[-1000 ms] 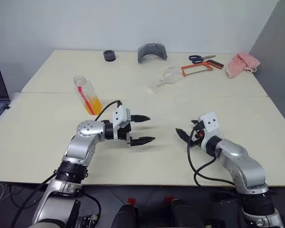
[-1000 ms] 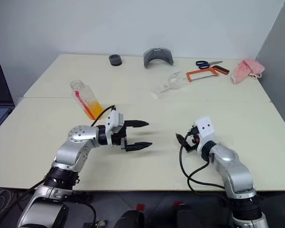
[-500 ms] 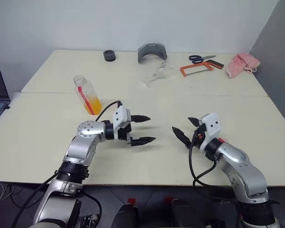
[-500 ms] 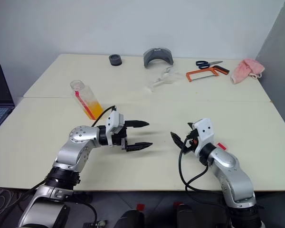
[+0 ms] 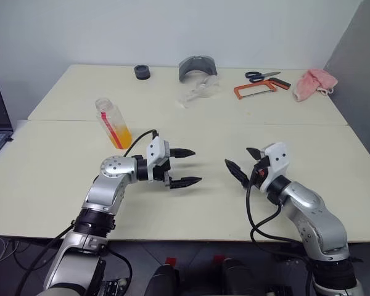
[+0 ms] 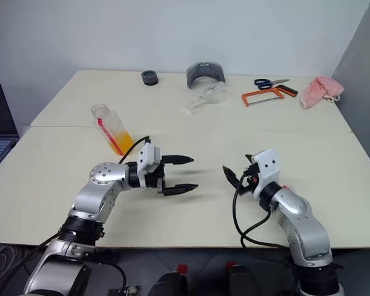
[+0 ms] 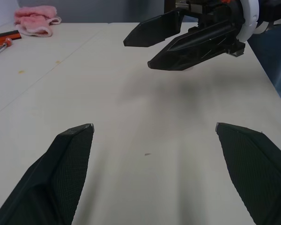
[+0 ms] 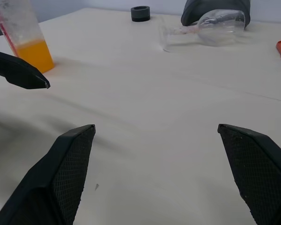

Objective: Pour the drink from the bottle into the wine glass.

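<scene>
Fingers of the left gripper (image 5: pixel 186 167) and the right gripper (image 5: pixel 245 161) are spread wide over the cream table (image 5: pixel 191 132), nothing held, while the slim clear plastic bottle (image 5: pixel 113 123) of orange drink (image 5: pixel 120 137) is seen upright behind the left gripper and the clear stemmed wine glass (image 5: pixel 196 91) is laid on its side at the far edge.

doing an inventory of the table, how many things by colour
clear: 2, bottle, wine glass
black: 1, ring
grey: 1, curved piece
orange: 1, hacksaw
blue-handled: 1, scissors
pink: 1, cloth
total: 7
</scene>
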